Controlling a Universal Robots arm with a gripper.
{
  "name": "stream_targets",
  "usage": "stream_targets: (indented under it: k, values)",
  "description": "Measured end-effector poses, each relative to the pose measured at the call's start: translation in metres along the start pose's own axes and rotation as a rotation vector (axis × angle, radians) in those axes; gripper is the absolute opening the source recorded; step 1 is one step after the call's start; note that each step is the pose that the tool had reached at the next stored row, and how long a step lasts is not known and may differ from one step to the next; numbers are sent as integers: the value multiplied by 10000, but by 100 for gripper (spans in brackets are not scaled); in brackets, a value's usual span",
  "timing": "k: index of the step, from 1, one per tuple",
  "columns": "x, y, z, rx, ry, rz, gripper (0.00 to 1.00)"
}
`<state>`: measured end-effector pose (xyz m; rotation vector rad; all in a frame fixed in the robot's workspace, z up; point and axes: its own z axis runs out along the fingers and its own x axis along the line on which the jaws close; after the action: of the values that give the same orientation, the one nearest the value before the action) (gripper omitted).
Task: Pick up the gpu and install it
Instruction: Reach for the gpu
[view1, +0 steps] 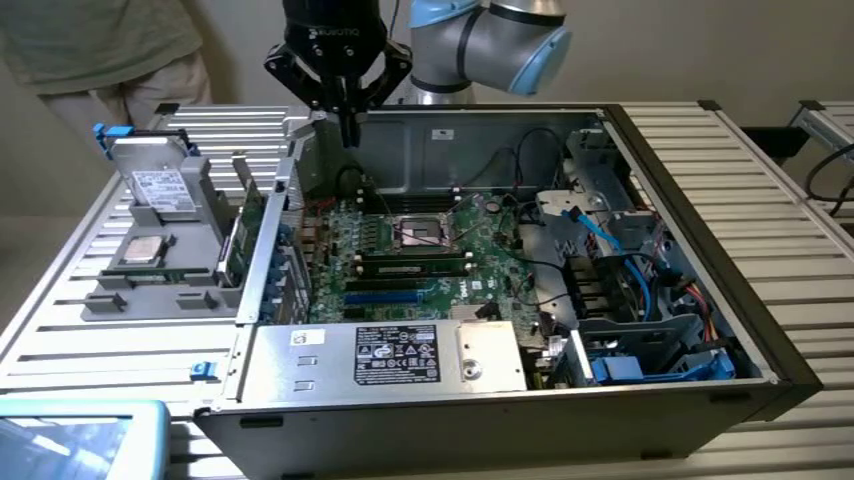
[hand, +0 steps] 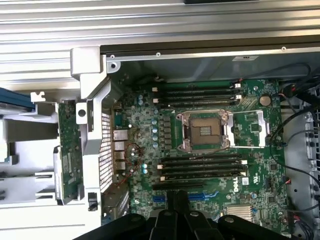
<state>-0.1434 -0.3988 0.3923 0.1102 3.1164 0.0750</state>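
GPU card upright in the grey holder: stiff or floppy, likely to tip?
The small green circuit-board gpu is probably stiff, yet its bare components look fragile. Standing on its thin edge in the grey holder, it may tip if nudged.

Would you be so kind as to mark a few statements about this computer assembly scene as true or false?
1. The gripper hangs over the back of the case with its fingers shut, holding nothing. True.
2. The gpu is seated on the motherboard. False: it stands on edge in the grey holder outside the case, at the exterior view's left.
3. The processor socket has no cooler over it. True.
4. The case has its side panel on. False: it lies open, its inside in plain view.
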Motion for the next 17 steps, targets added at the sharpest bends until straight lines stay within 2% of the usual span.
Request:
stream_targets:
  k: [7,12,17]
  values:
    - [315,-22,1,-3,-36,-1,12]
    - [539,-38,7,-43,-36,0,12]
    - [718,-50,7,-174,-24,3,12]
